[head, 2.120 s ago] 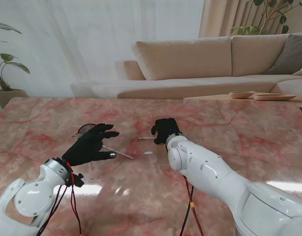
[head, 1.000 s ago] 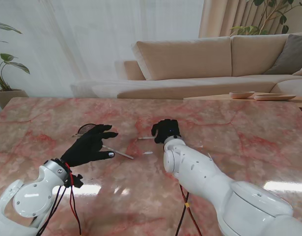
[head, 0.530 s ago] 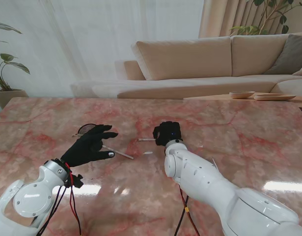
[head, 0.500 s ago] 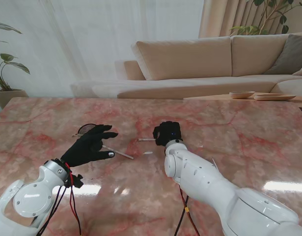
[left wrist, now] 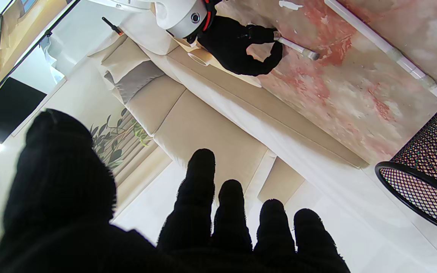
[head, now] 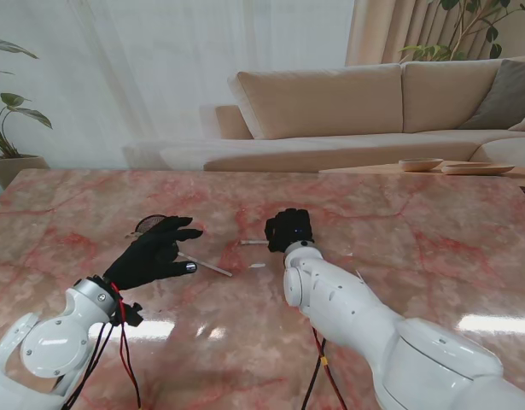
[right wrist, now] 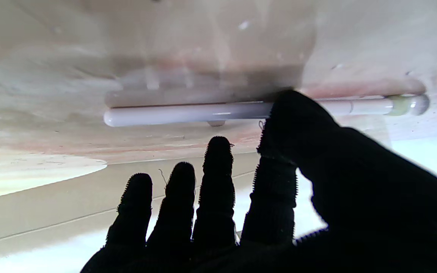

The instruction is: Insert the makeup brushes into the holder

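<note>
Right hand (head: 289, 229) fingers are curled down onto a white-handled makeup brush (right wrist: 188, 113) that lies flat on the bench (head: 433, 248); in the right wrist view the thumb (right wrist: 298, 117) and index finger meet at the handle while the other fingers (right wrist: 218, 163) are spread clear of it. The brush has not been lifted, so the hand is best judged as closing on it without a finished grasp. Over the last two seconds the hand has shifted only slightly along the handle, while the forearm behind it has swung noticeably; a reorientation of the wrist for the pinch is suggested.

A second makeup brush (head: 204, 264) lies near the left hand (head: 151, 254), which hovers above it with fingers spread and nothing held, much as it was before. The black mesh holder (head: 149, 224) stands just beyond that hand, well apart from the right hand's brush.

A brush can already be seen in the holder, so the task is judged to be past its first pickup.
</note>
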Robot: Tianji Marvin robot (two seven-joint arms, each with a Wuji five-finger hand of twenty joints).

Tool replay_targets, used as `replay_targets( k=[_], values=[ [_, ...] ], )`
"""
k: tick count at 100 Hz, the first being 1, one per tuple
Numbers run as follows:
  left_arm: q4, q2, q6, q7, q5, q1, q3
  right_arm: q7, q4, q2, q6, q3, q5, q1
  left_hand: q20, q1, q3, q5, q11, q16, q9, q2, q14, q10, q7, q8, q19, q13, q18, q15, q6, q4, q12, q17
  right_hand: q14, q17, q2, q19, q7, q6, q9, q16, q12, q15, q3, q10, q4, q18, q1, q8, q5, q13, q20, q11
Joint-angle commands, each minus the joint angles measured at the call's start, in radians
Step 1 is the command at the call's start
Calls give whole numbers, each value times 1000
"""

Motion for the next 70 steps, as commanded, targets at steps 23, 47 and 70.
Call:
replay_targets(
  k=[23,47,70],
  values=[
    [2,-3,11,-2,-9,7,4,38,51,12,10,-11,-2,-64,5,-5,13,-9,-17,1,-26,49,-46,7,4,10,-42,-12,-18,4,-27,35,-6,-13,-33,-17,-43,68,15,29,4,37,67,29,42,-30,6,-24,101,44,188,-3,-19,51],
    [3,-3,12,-4,-16,7,5,23,46,26,-30,-1,-4,-74,-2,-8,13,-9,-20,3,-27,53,-46,7,5,10,-48,-14,-16,5,-29,35,-6,-13,-59,-34,-57,81,-23,1,-13,46,95,38,99,-53,34,-50,52,127,198,-33,0,72],
    [5,-4,11,-1,-16,6,6,37,-25,63,-8,24,-16,-100,-9,-8,14,-10,-22,0,-28,56,-50,9,4,10,-53,-25,-14,-1,-27,35,-6,-12,-66,-41,-68,74,-29,1,-17,48,107,37,118,-61,45,-60,46,141,202,-40,6,81]
  ],
)
